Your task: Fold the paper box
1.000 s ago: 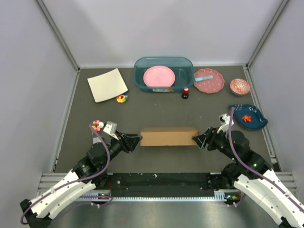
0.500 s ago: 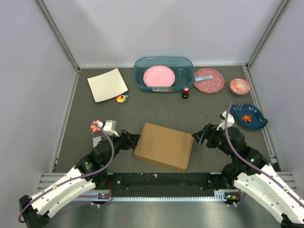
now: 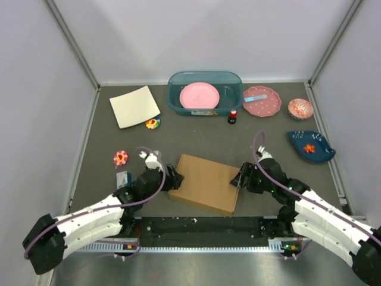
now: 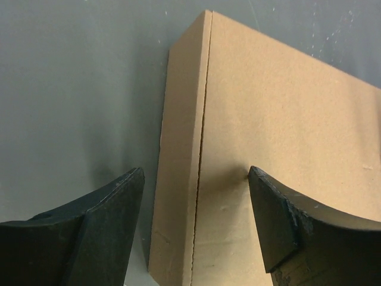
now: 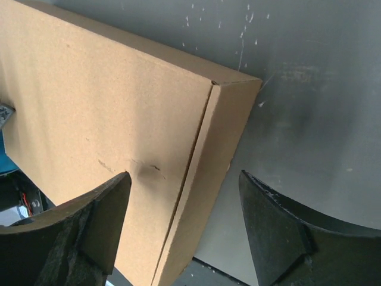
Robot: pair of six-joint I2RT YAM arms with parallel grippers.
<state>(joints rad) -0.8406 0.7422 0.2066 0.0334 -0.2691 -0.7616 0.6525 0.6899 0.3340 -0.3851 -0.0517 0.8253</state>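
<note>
"Top external, Jo: where do we log the paper box point(image 3: 205, 183)?"
"Flat on the counter point(image 3: 196, 134), 6 o'clock, skewed, between both arms. Lid down, no loose flaps we can see."
"End effectors?"
"Left end effector point(image 3: 171, 177) at the box's 9 o'clock edge, right end effector point(image 3: 240, 179) at its 3 o'clock edge. Wrist views: both spread wide over those edges, gripping nothing."
"Progress?"
"We'd call folding essentially done. Left: closing the grippers on the side edges and turning the box straight."
</note>
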